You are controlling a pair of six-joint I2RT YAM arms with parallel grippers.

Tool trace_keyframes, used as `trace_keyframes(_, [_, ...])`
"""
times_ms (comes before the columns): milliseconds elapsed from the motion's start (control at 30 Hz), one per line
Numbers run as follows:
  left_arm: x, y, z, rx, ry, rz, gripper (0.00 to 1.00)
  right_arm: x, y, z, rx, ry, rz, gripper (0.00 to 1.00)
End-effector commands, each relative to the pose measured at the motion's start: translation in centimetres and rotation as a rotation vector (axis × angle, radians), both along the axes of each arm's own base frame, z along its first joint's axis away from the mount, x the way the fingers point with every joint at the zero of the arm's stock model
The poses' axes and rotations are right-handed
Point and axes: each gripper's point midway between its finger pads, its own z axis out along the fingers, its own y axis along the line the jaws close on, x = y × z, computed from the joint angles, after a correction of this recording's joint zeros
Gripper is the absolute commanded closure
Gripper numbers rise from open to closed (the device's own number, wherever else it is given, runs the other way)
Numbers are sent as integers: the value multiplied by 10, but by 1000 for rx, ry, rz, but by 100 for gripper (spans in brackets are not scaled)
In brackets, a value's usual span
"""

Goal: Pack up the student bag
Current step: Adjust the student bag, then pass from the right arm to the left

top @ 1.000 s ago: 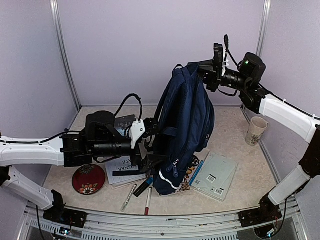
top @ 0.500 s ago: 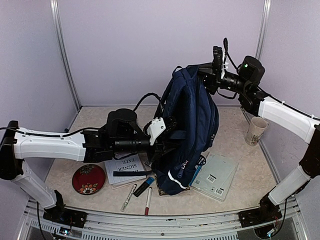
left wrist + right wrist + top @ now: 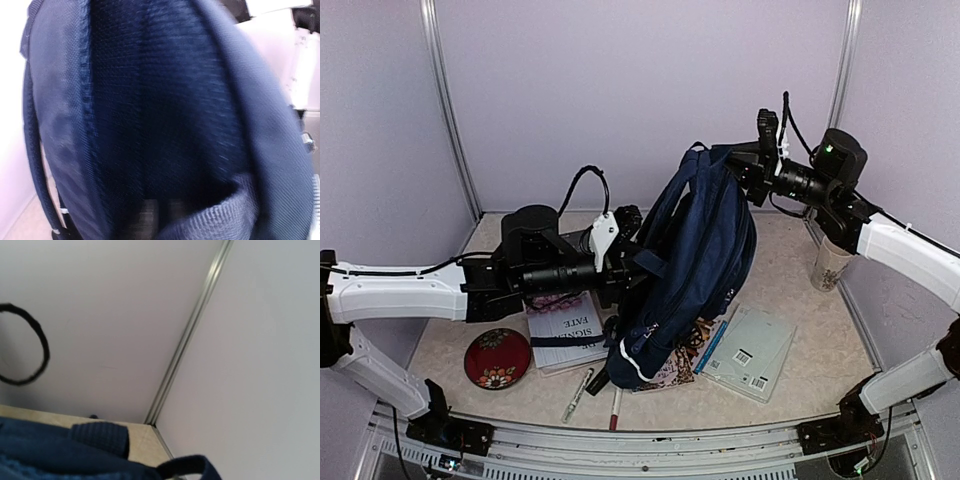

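Note:
The student bag (image 3: 700, 260), navy blue, hangs tilted with its top at the right and its bottom low over the table. My right gripper (image 3: 752, 165) is shut on its top edge and holds it up. In the right wrist view the white walls, a strip of table, the bag's fabric (image 3: 50, 455) and a dark loop show, and the fingers are hidden. My left gripper (image 3: 632, 250) presses into the bag's left side by a dark strap. The bag's mesh panel (image 3: 150, 100) fills the left wrist view. Two dim fingertips (image 3: 149, 214) stand close together among the folds, and whether they pinch fabric is unclear.
A printed book (image 3: 565, 325) and a red round case (image 3: 497, 358) lie under my left arm. Pens (image 3: 578, 392) lie by the front edge. A patterned book (image 3: 672, 370) sits under the bag's bottom, a grey booklet (image 3: 748, 350) to its right, and a mug (image 3: 830, 262) at the far right.
My left arm drew back to the left after reaching into the bag. The right gripper shifted right and lower. The bag's bottom swung left, so the bag tilts more.

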Motion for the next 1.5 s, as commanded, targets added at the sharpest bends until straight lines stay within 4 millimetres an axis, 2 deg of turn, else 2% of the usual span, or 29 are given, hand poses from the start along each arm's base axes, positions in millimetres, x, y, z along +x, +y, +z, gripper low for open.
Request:
trace_keyframes(0, [-33, 17, -21, 119, 71, -149, 23, 2, -2, -3, -7, 20, -32, 100])
trace_keyframes(67, [-47, 29, -32, 154, 133, -178, 3, 1, 0, -2, -5, 20, -19, 100])
trace_keyframes(100, [-56, 35, -37, 160, 158, -193, 1, 2, 0, -1, -2, 21, -16, 100])
trace_keyframes(167, [-72, 47, -43, 149, 172, -196, 1, 4, 0, 2, 6, 34, -18, 100])
trace_keyframes(267, [-80, 57, -61, 141, 135, -68, 1, 7, 1, 3, 25, 60, -22, 100])
trace_keyframes(333, [-85, 55, -62, 101, 114, 19, 1, 7, 1, 3, 38, 69, -16, 100])
trace_keyframes(400, [-94, 51, -78, 119, 128, 33, 1, 6, 1, 2, 40, 72, -9, 100])
trace_keyframes(467, [-91, 49, -97, 163, 130, 78, 1, 6, 1, 2, 41, 74, -9, 100])
trace_keyframes(533, [-80, 44, -114, 203, 125, 138, 1, 5, 2, 3, 41, 73, -3, 100])
trace_keyframes(600, [-62, 40, -116, 213, 87, 236, 1, 5, 3, 2, 41, 79, 5, 100])
trace_keyframes(667, [-42, 41, -109, 204, 29, 350, 1, 5, 4, 2, 40, 85, 15, 100])
trace_keyframes(767, [-41, 30, -108, 198, -11, 310, 2, 1, 4, 1, 35, 88, 31, 100])
trace_keyframes(800, [-42, 27, -112, 218, -28, 300, 5, 0, 4, 0, 32, 89, 35, 100])
trace_keyframes(833, [-43, 25, -116, 242, -43, 294, 14, 0, 4, -1, 28, 94, 35, 100])
trace_keyframes(867, [-43, 24, -118, 252, -51, 286, 33, 0, 4, -2, 25, 97, 33, 100])
trace_keyframes(933, [-50, 19, -118, 260, -65, 235, 83, 2, 2, -6, 16, 117, 12, 100])
trace_keyframes(967, [-52, 19, -116, 256, -71, 223, 99, 4, 1, -9, 8, 131, -9, 100])
trace_keyframes(1000, [-53, 20, -111, 241, -78, 225, 100, 7, -1, -14, -5, 150, -36, 100])
trace_keyframes(1033, [-53, 23, -106, 223, -85, 239, 100, 11, -5, -19, -21, 174, -74, 90])
trace_keyframes(1100, [-47, 32, -91, 162, -98, 299, 100, 23, -16, -38, -59, 259, -188, 49])
trace_keyframes(1167, [-41, 40, -73, 104, -111, 347, 100, 37, -39, -63, -102, 374, -361, 24])
trace_keyframes(1233, [-42, 40, -57, 55, -106, 326, 100, 42, -65, -83, -127, 465, -524, 14])
trace_keyframes(1300, [-38, 35, -43, 28, -69, 297, 100, 40, -90, -99, -164, 530, -655, 8])
trace_keyframes(1367, [-24, 32, -31, -3, 3, 315, 100, 34, -108, -105, -203, 564, -738, 8])
trace_keyframes(1467, [0, 35, -6, -106, 128, 355, 100, 23, -124, -103, -237, 629, -798, 8])
